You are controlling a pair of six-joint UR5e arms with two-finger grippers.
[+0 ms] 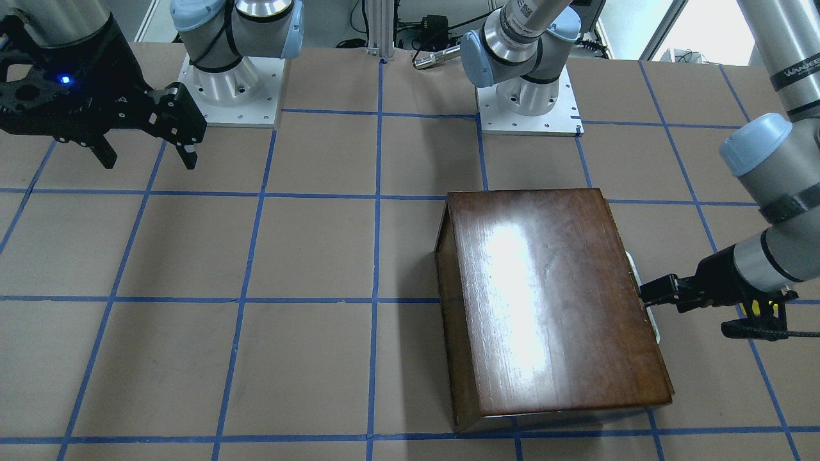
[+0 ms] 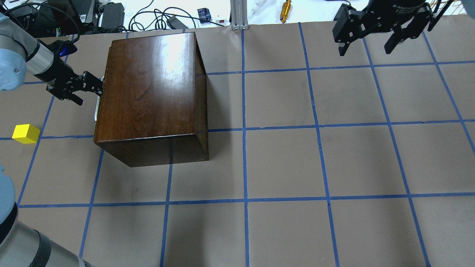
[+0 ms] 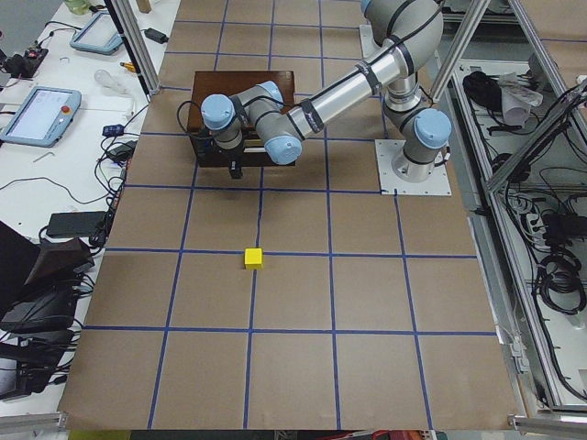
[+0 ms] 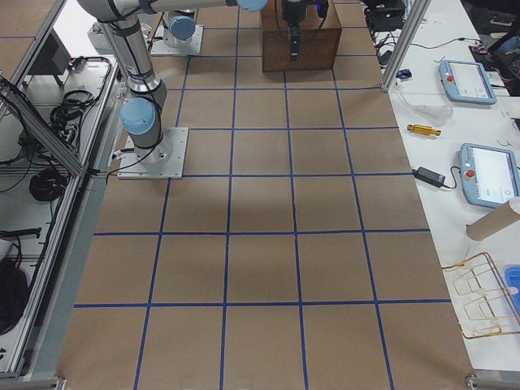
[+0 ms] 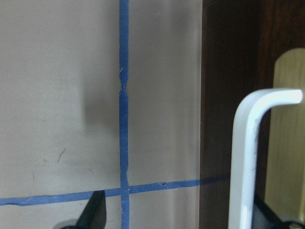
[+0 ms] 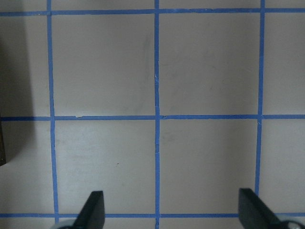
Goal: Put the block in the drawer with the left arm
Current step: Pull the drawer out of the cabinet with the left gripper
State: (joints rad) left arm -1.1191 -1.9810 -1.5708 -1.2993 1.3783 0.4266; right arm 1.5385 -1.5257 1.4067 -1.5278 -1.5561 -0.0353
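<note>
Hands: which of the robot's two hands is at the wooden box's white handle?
The left hand, open around the white handle on the wooden box. The right hand hangs open, far from the box.

A glossy dark-brown wooden box (image 1: 551, 301) is parked on the brown table (image 1: 192, 256), which is marked off in squares with blue tape (image 1: 378, 192). The left gripper (image 1: 644, 293) is found over at the right edge, tips right up against a white handle (image 1: 653, 325) on the box's side. It's open, not actually clamped. The right gripper (image 1: 149, 164) is held up top left, fingers spread wide, well apart from the box. Two arm bases (image 1: 230, 89) are bolted along the far edge.
</note>
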